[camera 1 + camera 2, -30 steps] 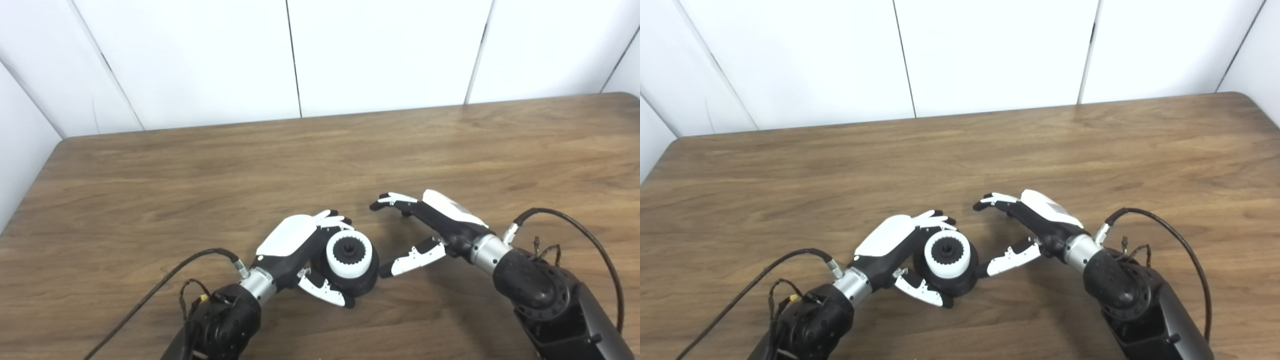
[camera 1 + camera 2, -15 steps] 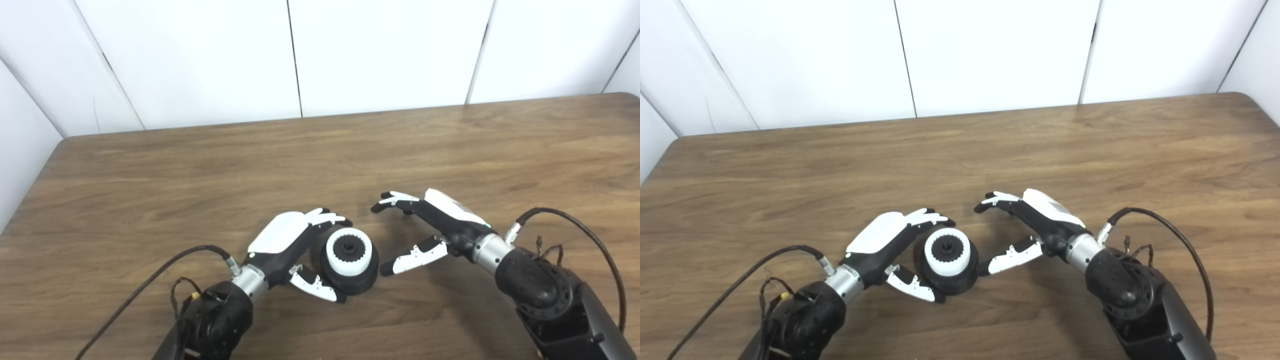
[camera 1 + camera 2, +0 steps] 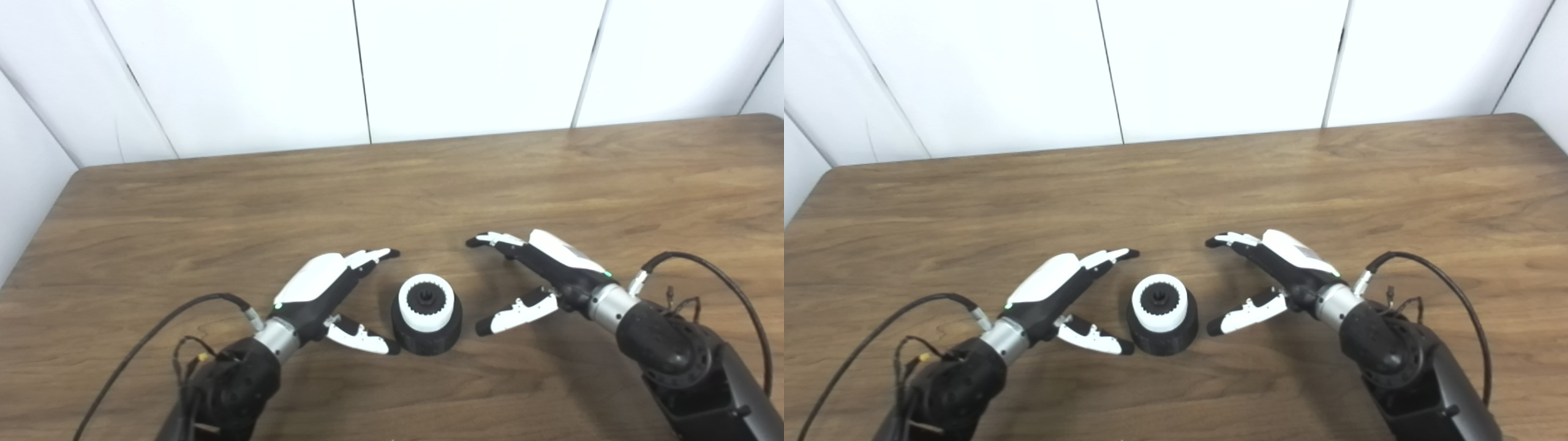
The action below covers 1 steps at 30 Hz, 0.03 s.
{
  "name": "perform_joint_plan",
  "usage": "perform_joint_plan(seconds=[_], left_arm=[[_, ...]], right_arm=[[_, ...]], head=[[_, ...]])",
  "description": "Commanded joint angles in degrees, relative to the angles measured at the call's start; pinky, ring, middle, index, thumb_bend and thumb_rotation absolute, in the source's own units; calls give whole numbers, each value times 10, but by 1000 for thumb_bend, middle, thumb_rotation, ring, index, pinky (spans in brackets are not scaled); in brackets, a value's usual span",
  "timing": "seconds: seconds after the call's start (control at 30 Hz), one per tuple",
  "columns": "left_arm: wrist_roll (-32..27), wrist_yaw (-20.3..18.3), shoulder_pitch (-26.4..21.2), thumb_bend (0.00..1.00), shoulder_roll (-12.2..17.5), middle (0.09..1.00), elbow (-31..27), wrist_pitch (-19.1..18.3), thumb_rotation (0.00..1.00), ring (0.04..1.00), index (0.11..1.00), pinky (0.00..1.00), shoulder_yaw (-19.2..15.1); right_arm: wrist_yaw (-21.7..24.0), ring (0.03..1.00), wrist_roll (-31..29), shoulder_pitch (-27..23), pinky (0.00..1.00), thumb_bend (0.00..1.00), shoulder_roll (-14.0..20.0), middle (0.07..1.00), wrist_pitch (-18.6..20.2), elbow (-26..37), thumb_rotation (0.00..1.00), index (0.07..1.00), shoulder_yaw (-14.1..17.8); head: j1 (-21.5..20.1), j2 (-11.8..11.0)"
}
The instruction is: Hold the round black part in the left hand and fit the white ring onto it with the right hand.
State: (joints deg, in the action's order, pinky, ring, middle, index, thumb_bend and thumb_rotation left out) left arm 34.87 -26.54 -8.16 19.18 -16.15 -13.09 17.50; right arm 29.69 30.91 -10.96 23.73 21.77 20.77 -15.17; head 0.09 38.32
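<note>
The round black part (image 3: 427,337) stands upright on the wooden table (image 3: 392,184), near the front middle. The white ring (image 3: 427,299) with a toothed inner edge sits on top of it, around a small black hub. My left hand (image 3: 331,288) is open just left of the part, fingers spread, not touching it. Just right of the part, my right hand (image 3: 539,269) is also open and holds nothing; its thumb tip points at the part's side with a small gap.
White wall panels (image 3: 367,67) close off the far edge of the table. The table's left edge runs diagonally at the picture's left. Black cables (image 3: 153,331) trail from both wrists over the front of the table.
My left hand has let go of the black part and drawn back to the left with its fingers opened. The part now stands alone. The right hand has shifted slightly right.
</note>
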Motion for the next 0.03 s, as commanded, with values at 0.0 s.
perform_joint_plan(seconds=[0.0], left_arm=[[-6, -14, -5, 1000, 22, 968, -13, -23, 307, 982, 961, 901, -15]], right_arm=[[-4, 996, -6, -22, 960, 1000, 9, 968, 0, 6, 447, 940, 11]], head=[[2, -1]])
